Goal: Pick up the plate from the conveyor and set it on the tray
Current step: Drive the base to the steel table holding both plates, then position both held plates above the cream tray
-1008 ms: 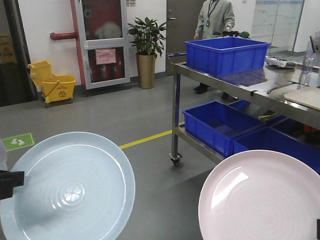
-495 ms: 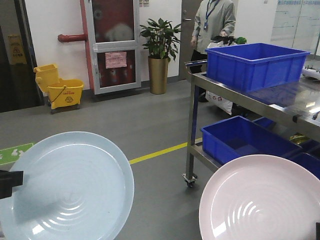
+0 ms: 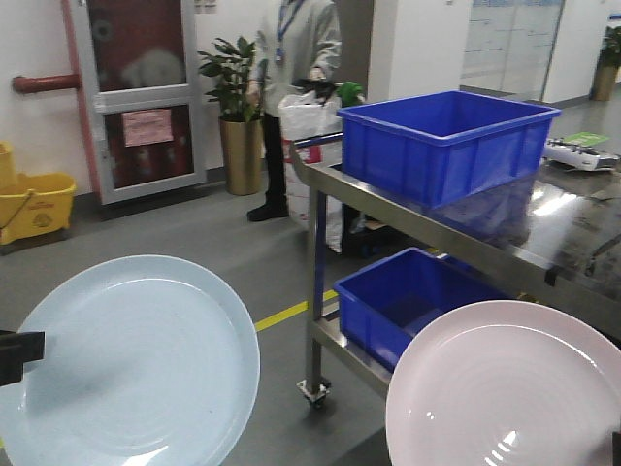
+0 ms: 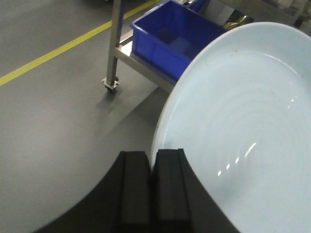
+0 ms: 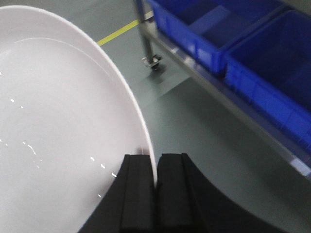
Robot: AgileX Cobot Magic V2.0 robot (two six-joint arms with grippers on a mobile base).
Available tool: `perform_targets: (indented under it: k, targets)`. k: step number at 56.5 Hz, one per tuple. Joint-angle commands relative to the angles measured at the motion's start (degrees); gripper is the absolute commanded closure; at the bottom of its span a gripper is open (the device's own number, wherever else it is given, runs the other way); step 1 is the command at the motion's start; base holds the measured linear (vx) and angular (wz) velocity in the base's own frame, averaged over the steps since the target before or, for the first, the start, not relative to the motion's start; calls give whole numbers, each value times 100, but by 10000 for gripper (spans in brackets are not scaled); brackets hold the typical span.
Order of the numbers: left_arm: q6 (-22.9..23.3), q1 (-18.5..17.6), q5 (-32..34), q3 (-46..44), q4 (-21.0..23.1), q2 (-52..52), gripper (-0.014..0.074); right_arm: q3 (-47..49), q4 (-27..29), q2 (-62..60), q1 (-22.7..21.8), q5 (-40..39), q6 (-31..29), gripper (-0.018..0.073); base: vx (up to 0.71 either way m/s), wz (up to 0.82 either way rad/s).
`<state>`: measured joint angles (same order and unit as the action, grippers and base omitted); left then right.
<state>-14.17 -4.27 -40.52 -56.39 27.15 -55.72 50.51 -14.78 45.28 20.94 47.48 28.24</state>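
The grey floor (image 3: 194,233) fills part of the front view, and a thin yellow line (image 3: 291,313) runs across it. A long steel cart (image 3: 408,218) stands on the right. It has a big blue bin (image 3: 441,146) on top and a lower blue bin (image 3: 388,311) on its shelf. A person (image 3: 296,58) stands behind the cart. No conveyor and no tray show in any view.

Two plates are held up close to the camera, well apart from each other. The blue plate (image 3: 131,364) is on the left and the pink plate (image 3: 505,388) is on the right. Both are tipped up so their insides face the camera.

The left gripper (image 4: 151,180) is pinching the rim of the blue plate, with one black finger on each side of the edge. The right gripper (image 5: 156,187) is pinching the rim of the pink plate the same way.

The plates look hard and smooth, and light shines off them, so they are probably slippery. They look thin and may be light, but I cannot tell what they are made of. Each plate hangs from one small spot on its rim, so it could swing or slip if the arm moves fast. The rim is the best place to hold, because the middle is too wide to grab. If a plate drops on this hard floor, it might break.
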Motion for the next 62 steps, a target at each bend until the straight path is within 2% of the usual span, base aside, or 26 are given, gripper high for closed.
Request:
perform_targets:
  k: [1,62]
  targets:
    - [3,-27,371,-171,219,64,594,167,-151,-38,-38,-400,-16,568,48,-53]
    - [3,-27,371,-171,219,64,594,167,-151,-38,-38,-400,-16,568,38,-54]
